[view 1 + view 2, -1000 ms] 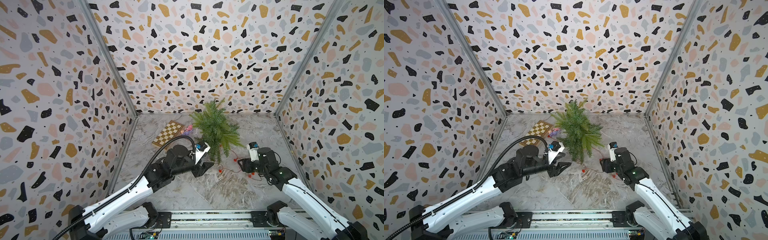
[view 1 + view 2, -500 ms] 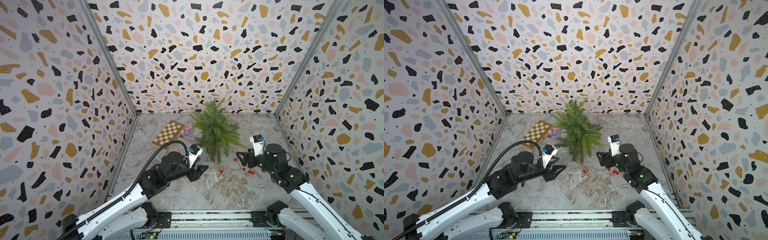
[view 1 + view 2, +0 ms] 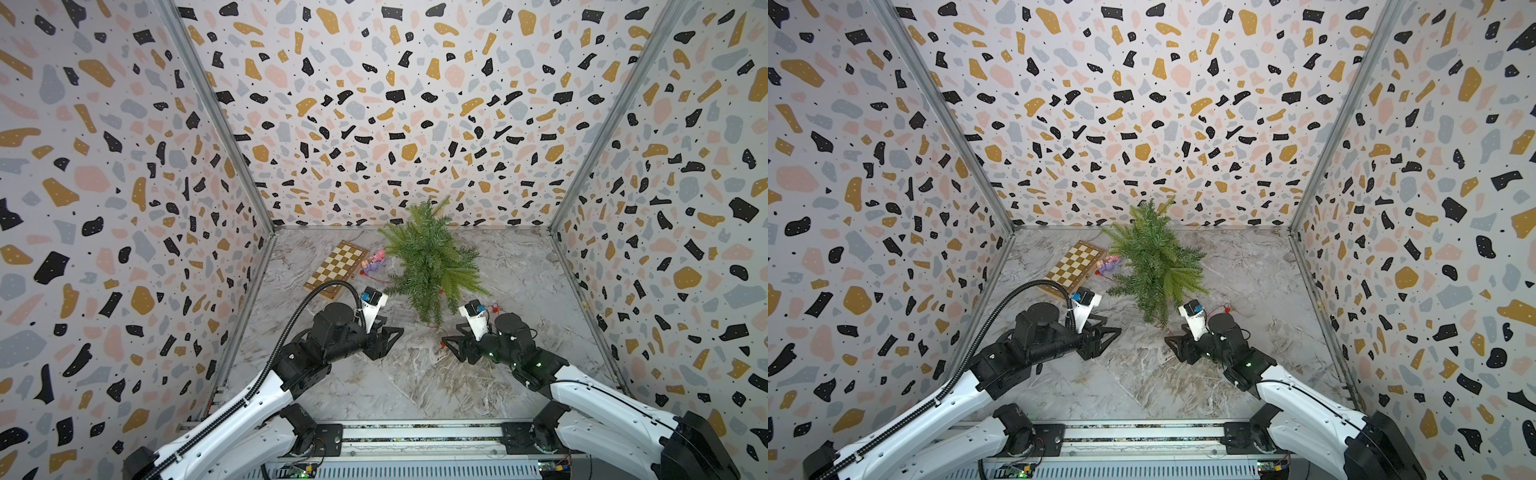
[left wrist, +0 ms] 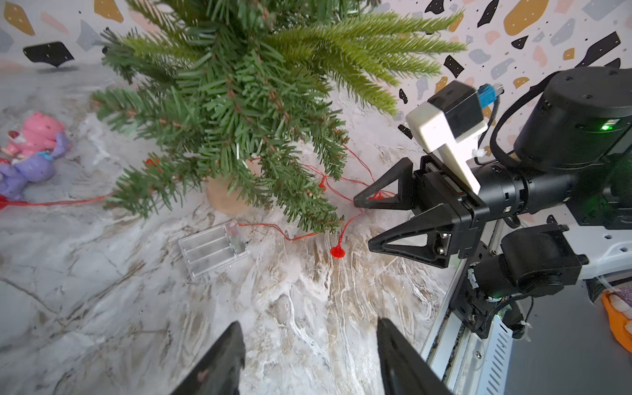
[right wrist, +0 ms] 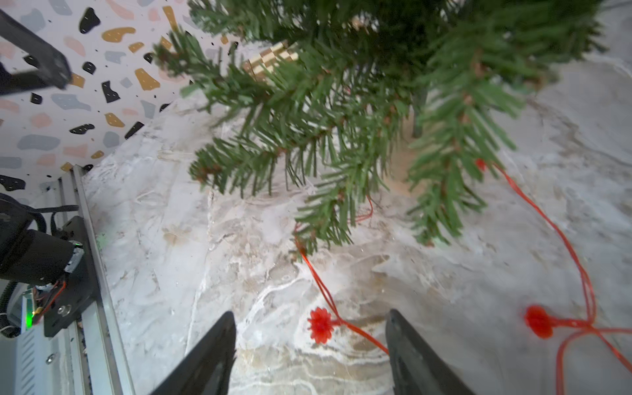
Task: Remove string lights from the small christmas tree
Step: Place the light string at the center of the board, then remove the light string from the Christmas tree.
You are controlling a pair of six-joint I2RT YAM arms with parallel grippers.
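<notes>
Clearing thin red-orange string lights (image 5: pixel 319 325) from small green christmas tree (image 3: pixel 432 266) by bench (image 3: pixel 415 386) back edge; our left end effector (image 4: pixel 309 323), right end effector (image 5: pixel 311 312) spread, empty; next we pinch them.

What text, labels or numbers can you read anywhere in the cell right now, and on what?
None can be read.
The chessboard shows only its checks.
The clear battery case and the pink-purple toy bear no lettering that shows.
The circuit board by the rail is too small to read.
</notes>
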